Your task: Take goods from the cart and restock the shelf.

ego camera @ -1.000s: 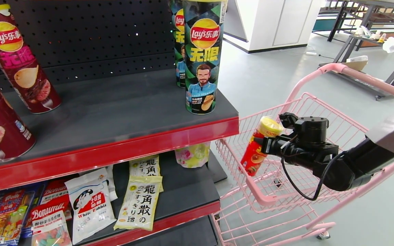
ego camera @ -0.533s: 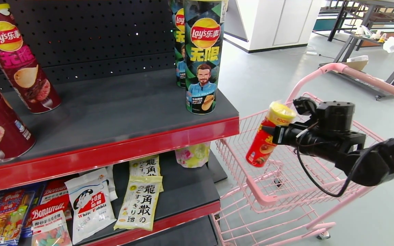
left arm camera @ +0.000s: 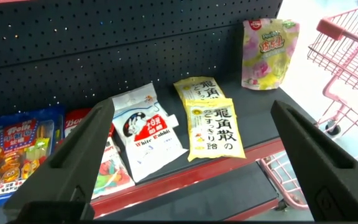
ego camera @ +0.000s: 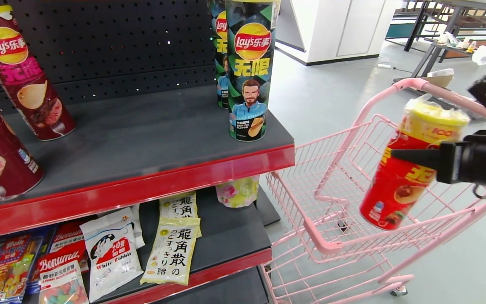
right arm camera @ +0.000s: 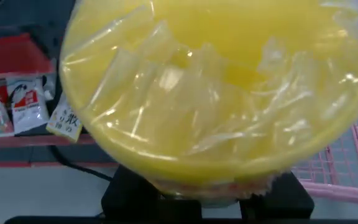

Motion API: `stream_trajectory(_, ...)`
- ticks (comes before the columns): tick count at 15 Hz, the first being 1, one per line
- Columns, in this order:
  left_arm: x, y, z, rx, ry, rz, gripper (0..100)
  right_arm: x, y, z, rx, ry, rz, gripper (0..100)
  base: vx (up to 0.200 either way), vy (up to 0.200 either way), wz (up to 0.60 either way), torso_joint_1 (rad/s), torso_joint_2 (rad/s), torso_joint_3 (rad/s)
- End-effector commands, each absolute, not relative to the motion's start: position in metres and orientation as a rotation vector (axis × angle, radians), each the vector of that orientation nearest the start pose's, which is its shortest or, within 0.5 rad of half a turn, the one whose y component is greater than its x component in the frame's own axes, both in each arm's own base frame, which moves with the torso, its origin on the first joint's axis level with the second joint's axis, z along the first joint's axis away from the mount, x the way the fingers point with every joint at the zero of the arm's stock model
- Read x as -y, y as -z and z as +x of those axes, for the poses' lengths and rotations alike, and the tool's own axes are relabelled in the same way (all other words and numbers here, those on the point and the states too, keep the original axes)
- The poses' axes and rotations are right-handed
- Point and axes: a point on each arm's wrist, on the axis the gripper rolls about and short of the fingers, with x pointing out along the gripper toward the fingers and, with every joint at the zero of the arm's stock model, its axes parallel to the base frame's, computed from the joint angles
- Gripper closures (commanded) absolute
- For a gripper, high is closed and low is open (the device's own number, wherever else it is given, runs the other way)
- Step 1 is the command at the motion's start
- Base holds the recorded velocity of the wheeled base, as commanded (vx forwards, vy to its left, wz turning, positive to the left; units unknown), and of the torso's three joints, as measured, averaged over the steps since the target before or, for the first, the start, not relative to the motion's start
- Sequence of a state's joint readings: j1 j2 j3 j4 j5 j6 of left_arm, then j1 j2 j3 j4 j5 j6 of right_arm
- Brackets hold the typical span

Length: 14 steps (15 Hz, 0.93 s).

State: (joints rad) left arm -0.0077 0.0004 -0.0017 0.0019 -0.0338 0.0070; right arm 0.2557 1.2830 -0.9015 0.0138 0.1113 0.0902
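Stage: restocking looks to be at the carry, with the goods out of the cart and not yet on the shelf.
Can: a red cylindrical chip can with a yellow plastic lid (ego camera: 407, 169) hangs tilted over the pink wire cart (ego camera: 331, 247), at 3 o'clock in the head view and well apart from the shelf.
Right jaws: closed across the can's upper body, just under the lid.
Left jaws: spread wide and empty, facing the flat sweet packets (left arm camera: 213, 124) on the lower shelf.
Landing spot: the bare stretch of the dark grey upper shelf with a red front lip (ego camera: 141, 139), at 9 o'clock from the can. It lies between the maroon tall cans (ego camera: 23, 71) and the green-and-black tall can (ego camera: 249, 71).
Doing it well: bring the can upright, lift its base over the red lip, and pass wide of the green-and-black can at the corner. Seat the base flat before letting go.
Risk: the can is tall, narrow and held high, so a tilted landing would probably topple it.
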Motion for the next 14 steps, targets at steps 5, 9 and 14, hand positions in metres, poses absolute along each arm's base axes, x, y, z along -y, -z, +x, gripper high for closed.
stream_trajectory(5,0.001,-0.076,-0.023,0.000,0.037,0.006,0,-0.055,-0.271,0.115,-0.286,-0.523,-0.002,100,0.000,0.000,0.00,0.000,0.00,0.000)
stream_trajectory(9,0.001,-0.076,-0.023,0.000,0.038,0.021,0,-0.055,-0.273,0.114,-0.273,-0.539,-0.010,100,-0.100,0.000,0.00,0.002,0.00,0.001)
stream_trajectory(14,0.001,-0.076,-0.023,0.000,0.037,0.021,0,-0.055,-0.277,0.112,-0.251,-0.606,-0.033,100,-0.200,0.000,0.00,0.000,0.00,0.001)
